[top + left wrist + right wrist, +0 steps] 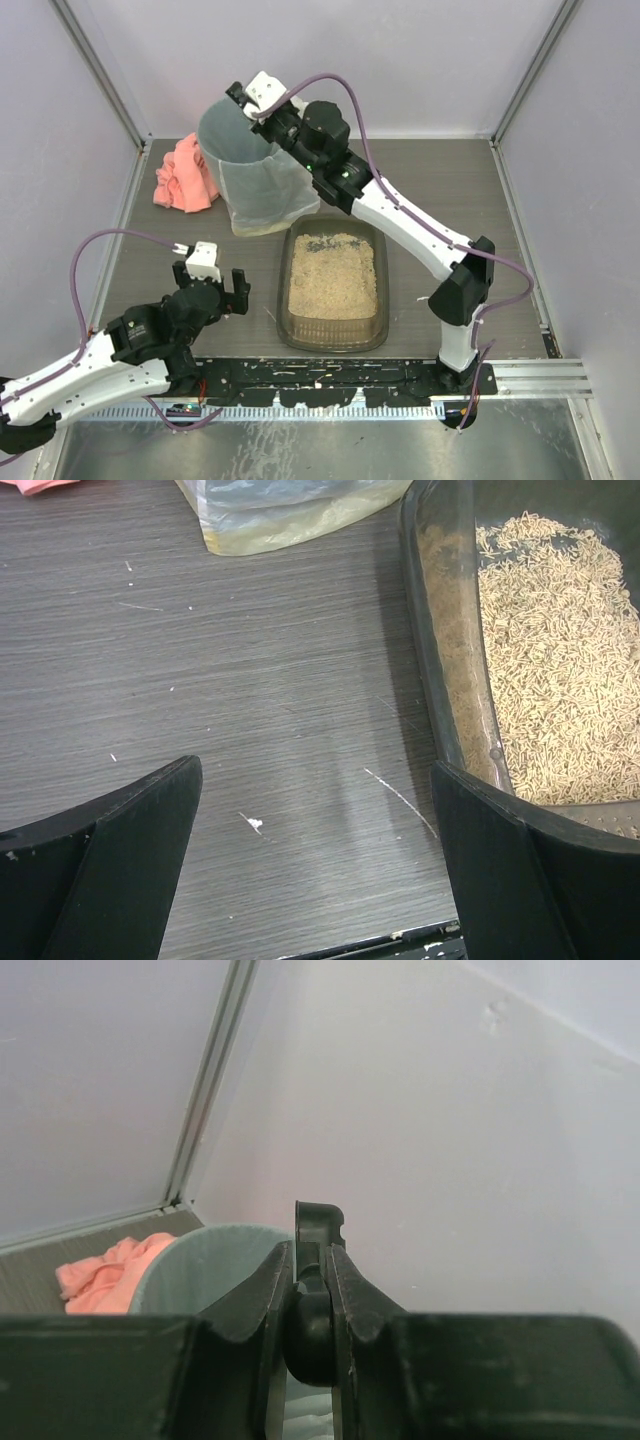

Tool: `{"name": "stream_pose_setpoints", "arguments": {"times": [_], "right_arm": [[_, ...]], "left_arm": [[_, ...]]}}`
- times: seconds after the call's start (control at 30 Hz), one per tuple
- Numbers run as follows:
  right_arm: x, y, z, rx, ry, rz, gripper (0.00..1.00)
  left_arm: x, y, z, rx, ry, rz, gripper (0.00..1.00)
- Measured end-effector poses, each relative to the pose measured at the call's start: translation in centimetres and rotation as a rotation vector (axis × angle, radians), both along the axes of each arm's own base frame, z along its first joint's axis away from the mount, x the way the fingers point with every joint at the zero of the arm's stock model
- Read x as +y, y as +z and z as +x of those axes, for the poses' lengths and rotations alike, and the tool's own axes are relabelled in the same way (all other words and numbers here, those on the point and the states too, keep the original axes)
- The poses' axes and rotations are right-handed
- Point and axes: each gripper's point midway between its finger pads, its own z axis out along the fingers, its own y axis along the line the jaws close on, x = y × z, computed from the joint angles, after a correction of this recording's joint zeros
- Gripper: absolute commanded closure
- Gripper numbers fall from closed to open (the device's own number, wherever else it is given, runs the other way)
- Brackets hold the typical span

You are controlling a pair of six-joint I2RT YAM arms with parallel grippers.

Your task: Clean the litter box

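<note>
Litter box (pixel 333 290): lying at the middle of the counter (pixel 450 180), holding beige litter. A lined bin (pixel 215 150) is standing at its 11 o'clock. Over the bin mouth the right fingers (pixel 275 1290) are clamping a black handle (pixel 318 1225), likely the scoop's. At the box's 9 o'clock the left fingers (pixel 150 820) are gaping wide, gripping nothing. Risk: emptying off-centre, so waste is dropping outside the bin.

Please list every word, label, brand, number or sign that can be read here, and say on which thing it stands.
No text can be read in any view.
The litter box, the grey bin, the pink cloth, the table and the black handle clamped in the right gripper show plain surfaces without lettering.
</note>
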Motion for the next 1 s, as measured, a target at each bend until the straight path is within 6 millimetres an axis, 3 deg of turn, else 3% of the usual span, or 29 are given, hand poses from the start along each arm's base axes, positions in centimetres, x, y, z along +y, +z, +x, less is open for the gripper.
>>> {"name": "stream_pose_setpoints", "arguments": {"times": [0.1, 0.2, 0.43, 0.57, 0.67, 0.77, 1.0], "right_arm": [[-1.1, 2.0, -1.0, -0.029, -0.042, 0.021, 0.99], [-3.5, 3.2, -2.2, -0.025, -0.091, 0.057, 0.99], [-13.2, 3.0, -7.4, 0.097, -0.223, 0.232, 0.99], [-19.0, 1.8, -11.1, 0.191, -0.269, 0.389, 0.99], [-22.2, 0.5, -13.3, 0.278, -0.291, 0.502, 0.99], [-23.7, -2.6, -14.2, 0.387, -0.326, 0.536, 0.99], [-23.9, -11.2, -14.6, 0.627, -0.431, 0.418, 0.99]], "left_arm": [[-0.1, -0.1, 0.0, 0.004, -0.001, 0.007, 0.02], [-0.1, -0.3, 0.0, 0.008, -0.002, 0.013, 0.02], [-0.6, -0.4, 0.1, 0.013, -0.013, 0.016, 0.02], [-1.8, -0.9, 0.4, 0.033, -0.032, 0.028, 0.01], [-3.2, -1.7, 0.7, 0.059, -0.056, 0.040, 0.06], [-4.5, -2.3, 1.0, 0.081, -0.078, 0.050, 0.11], [-6.9, -3.8, 1.3, 0.126, -0.129, 0.063, 0.23]]}}
